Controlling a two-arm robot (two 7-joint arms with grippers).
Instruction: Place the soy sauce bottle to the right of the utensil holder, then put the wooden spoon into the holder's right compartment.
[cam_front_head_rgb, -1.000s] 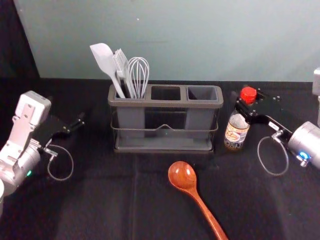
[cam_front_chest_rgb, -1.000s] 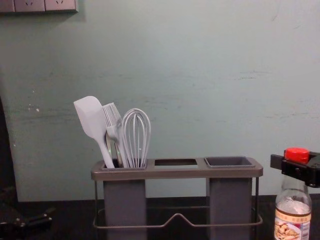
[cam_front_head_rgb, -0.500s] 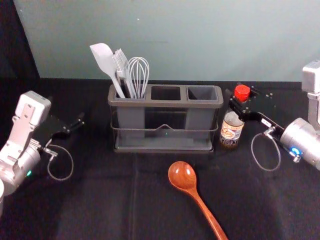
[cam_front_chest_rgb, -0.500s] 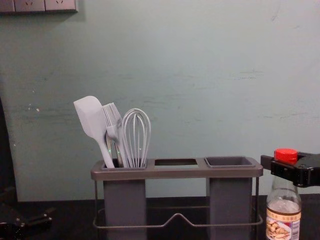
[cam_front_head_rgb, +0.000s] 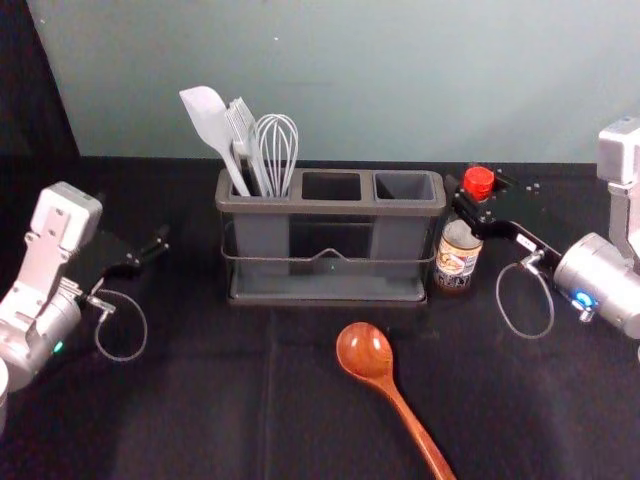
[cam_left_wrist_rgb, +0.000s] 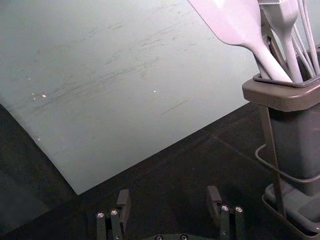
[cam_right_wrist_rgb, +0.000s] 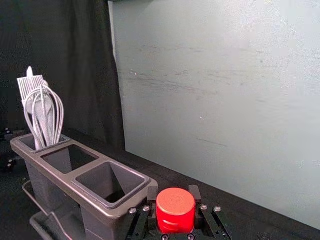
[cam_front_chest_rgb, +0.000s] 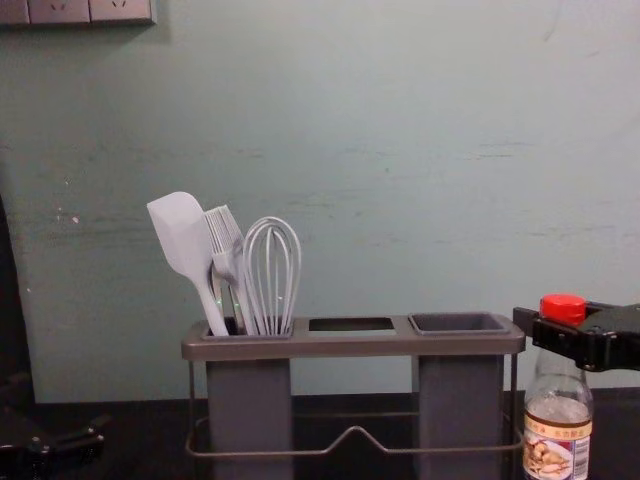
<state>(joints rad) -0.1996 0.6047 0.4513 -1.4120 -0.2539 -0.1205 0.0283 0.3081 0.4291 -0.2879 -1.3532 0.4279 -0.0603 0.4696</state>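
Upright placement of the soy sauce bottle (cam_front_head_rgb: 456, 260) just beside the right end of the utensil holder (cam_front_head_rgb: 330, 207), toward the worktop's (cam_front_head_rgb: 200, 400) back edge. We see the right gripper (cam_front_head_rgb: 472, 208) there, its jaws clamped on the bottle's neck below the red cap; we cannot tell whether the base bears fully on the cloth. The left gripper (cam_left_wrist_rgb: 167, 196), idle off the holder's left end, has its jaws apart. The wooden spoon (cam_front_head_rgb: 365, 352) lies in front of the holder, its handle pointing toward the worktop's front edge. We judge the first step nearly complete. Further inward travel could drive the near finger into the rim and skew the holder; opening there could do likewise. Release above the cloth, or a snagged cap on withdrawal, could topple the bottle.
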